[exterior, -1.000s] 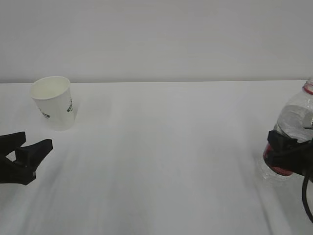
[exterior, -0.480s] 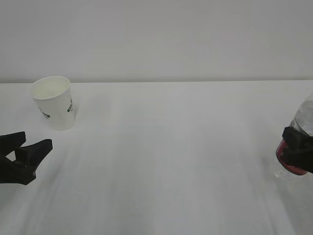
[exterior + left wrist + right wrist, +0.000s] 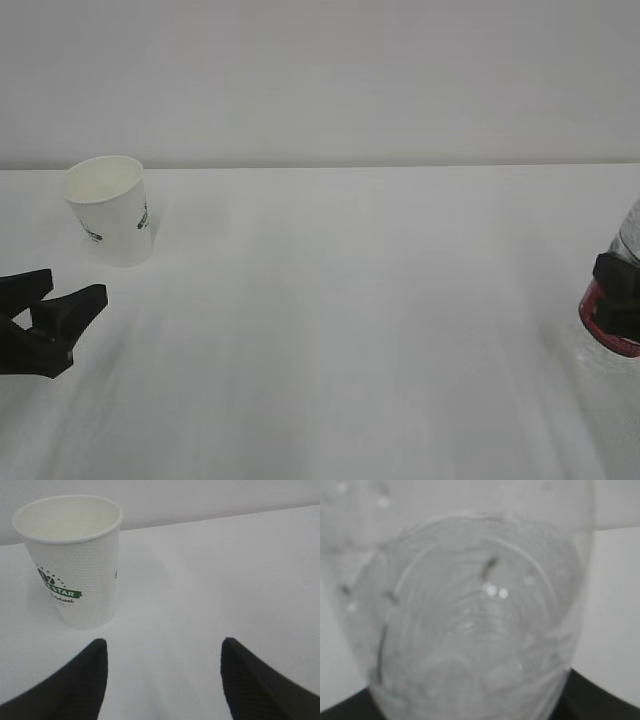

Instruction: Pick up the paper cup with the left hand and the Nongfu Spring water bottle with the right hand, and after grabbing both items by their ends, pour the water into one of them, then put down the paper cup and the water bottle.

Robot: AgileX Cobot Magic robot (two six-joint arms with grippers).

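The paper cup (image 3: 75, 560) stands upright on the white table (image 3: 340, 300), just ahead of my left hand (image 3: 45, 320) and a little to its left, so in the left wrist view it sits off the centre line between the two black fingers (image 3: 75, 685). Those fingers are spread wide with nothing between them, and the cup is not touched. That offset is my first worry: if I drive straight forward, the left finger could strike the cup wall instead of passing beside it, and a light, apparently empty cup would tip or skid away. Squeezing too hard would also crush the thin wall (I cannot judge its stiffness from here). Further out, at the right edge of the exterior view, my right hand (image 3: 618, 315) is clamped across the red label of the Nongfu Spring water bottle (image 3: 625, 290), with the jaws closed on its body. The bottle fills the right wrist view (image 3: 470, 615) as a blurred clear mass, so I cannot check how square the grip is. It is nearly out of the exterior frame, so I would be pouring half blind. A slick, soft bottle could rotate or slip in the jaws once tilted, and spill onto the table well short of the cup.
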